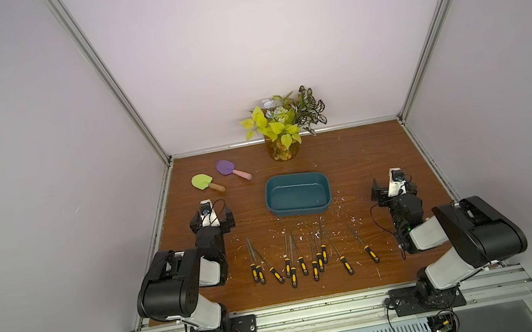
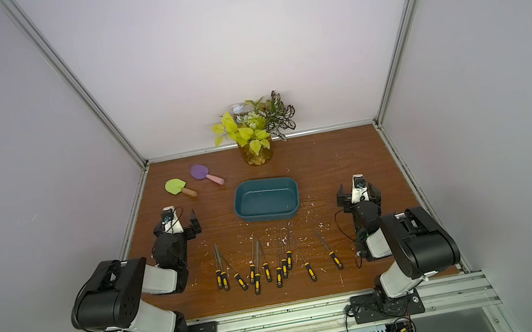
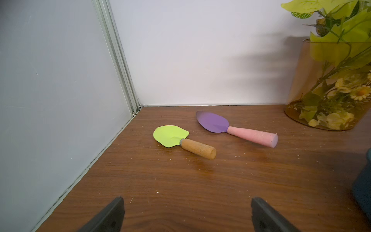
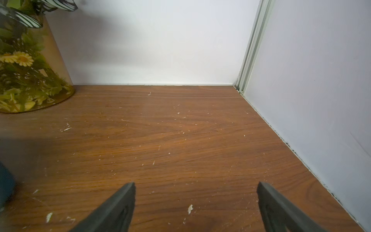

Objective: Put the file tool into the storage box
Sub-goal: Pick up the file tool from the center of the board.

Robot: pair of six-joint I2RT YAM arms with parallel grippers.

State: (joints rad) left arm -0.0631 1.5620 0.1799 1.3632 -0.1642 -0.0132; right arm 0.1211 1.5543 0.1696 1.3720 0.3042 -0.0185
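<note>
Teal-blue plastic forms the storage box (image 1: 298, 193), which we find upright and lidless at the middle of the wooden table (image 1: 359, 158), its bare floor showing in both top views. We record the files (image 1: 302, 265) lying flat in a loose row between the box and the near edge of the table, black-and-yellow handles toward the arm bases and blades pointing at the box; none touches it. One file (image 1: 363, 244) lies apart from the rest, on the right arm's side. The left gripper (image 3: 187, 199) hangs low over bare wood on its side of the box, fingers spread wide with nothing between them. The right gripper (image 4: 196, 183) stands likewise on the opposite side, fingers fully parted over bare wood and carrying nothing. Both sit well clear of the row of files. Behind the box we note an amber jar (image 1: 282, 151) of leaves and flowers against the back wall. A green trowel (image 3: 170, 136) with a wooden handle and a purple trowel (image 3: 212, 122) with a pink handle lie side by side near the far left corner. White flecks (image 4: 190, 209) are scattered over the wood, thickest between box and files
</note>
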